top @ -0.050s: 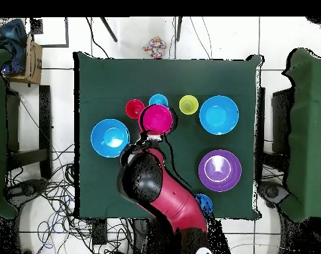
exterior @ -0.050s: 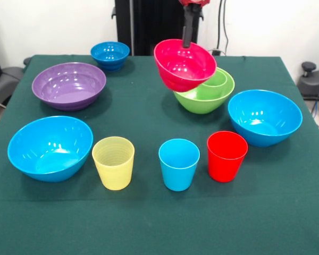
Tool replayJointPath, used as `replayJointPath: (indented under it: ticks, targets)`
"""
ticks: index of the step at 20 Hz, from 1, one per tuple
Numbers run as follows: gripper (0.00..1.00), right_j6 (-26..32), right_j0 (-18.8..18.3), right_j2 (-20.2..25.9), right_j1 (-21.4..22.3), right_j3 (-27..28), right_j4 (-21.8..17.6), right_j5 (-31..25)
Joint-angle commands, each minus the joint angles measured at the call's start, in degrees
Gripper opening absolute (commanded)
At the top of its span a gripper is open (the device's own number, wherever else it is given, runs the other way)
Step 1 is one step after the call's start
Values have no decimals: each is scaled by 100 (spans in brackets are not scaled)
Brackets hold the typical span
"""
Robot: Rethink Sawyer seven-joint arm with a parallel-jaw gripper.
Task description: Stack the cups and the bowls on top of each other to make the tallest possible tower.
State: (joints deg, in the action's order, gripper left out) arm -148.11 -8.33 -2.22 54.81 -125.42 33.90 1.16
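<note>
My gripper (exterior @ -0.050s: 187, 41) is shut on the far rim of the small pink-red bowl (exterior @ -0.050s: 184, 65). The bowl hangs tilted just above the large lime-green bowl (exterior @ -0.050s: 202, 99), which holds the green cup (exterior @ -0.050s: 218, 81). From overhead, the pink-red bowl (top @ -0.050s: 157, 118) hides the lime-green one, and my gripper (top @ -0.050s: 153, 135) sits at its edge. The yellow cup (exterior @ -0.050s: 113, 162), light blue cup (exterior @ -0.050s: 178, 163) and red cup (exterior @ -0.050s: 226, 155) stand upright in a row near the front. Two large light blue bowls (exterior @ -0.050s: 50, 147) (exterior @ -0.050s: 264, 117) flank them.
The purple bowl (exterior @ -0.050s: 69, 85) and the small dark blue bowl (exterior @ -0.050s: 110, 54) sit at the back left of the green table (exterior @ -0.050s: 149, 223). In the overhead view the arm (top @ -0.050s: 159, 192) covers part of the dark blue bowl (top @ -0.050s: 204, 202).
</note>
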Motion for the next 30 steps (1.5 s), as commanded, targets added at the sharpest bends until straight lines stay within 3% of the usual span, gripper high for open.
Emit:
replayJointPath:
  ticks: [1,8,14,25,27,30]
  targets:
    - [0,-365,61,282,-109,225,-197,-997]
    - [0,-424,266,17,-185,454,-182,-1310]
    - [0,-950,-276,1047,0,-158,-125,-247]
    - [0,-1234,-618,1511,23,-593,-587,439]
    - [0,-1316,-500,1445,49,-666,-499,429]
    - [0,-1381,-173,1178,78,-681,-69,115]
